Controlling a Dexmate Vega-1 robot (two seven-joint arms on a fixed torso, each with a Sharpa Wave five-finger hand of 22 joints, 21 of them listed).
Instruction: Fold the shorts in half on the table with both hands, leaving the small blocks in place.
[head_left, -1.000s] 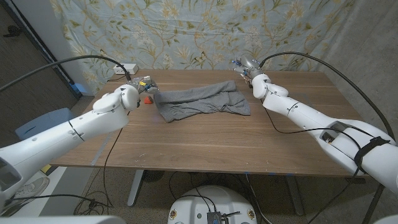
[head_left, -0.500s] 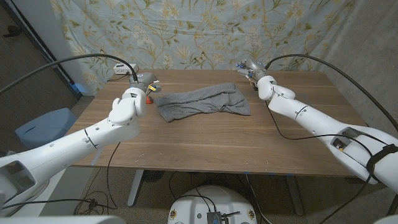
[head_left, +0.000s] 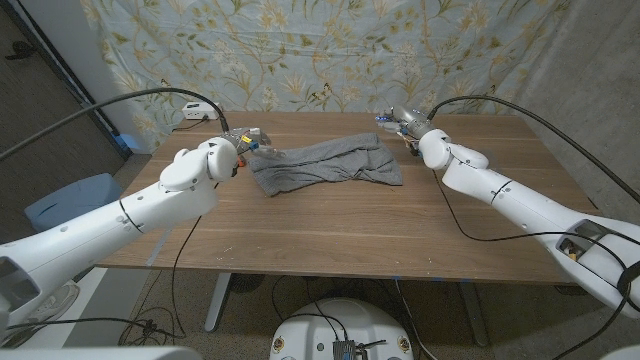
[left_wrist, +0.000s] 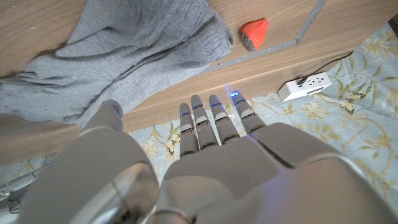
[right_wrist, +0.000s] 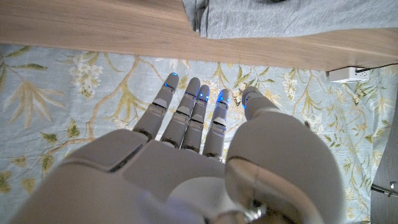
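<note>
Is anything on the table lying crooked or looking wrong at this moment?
The grey shorts lie crumpled and askew, bunched in wrinkles rather than spread flat. A small red block sits beside their edge, apart from the cloth. Nothing looks spilled or damaged.

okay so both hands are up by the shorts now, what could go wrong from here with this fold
Two risks stand out.

The red block sits just off the edge of the shorts, beside the left hand. Reaching for that edge could knock it out of place.

The shorts lie bunched and wrinkled, not spread flat, so a fold now would likely come out lopsided.

Both the left hand and the right hand are open and hold nothing, so the cloth must first be gripped cleanly.
</note>
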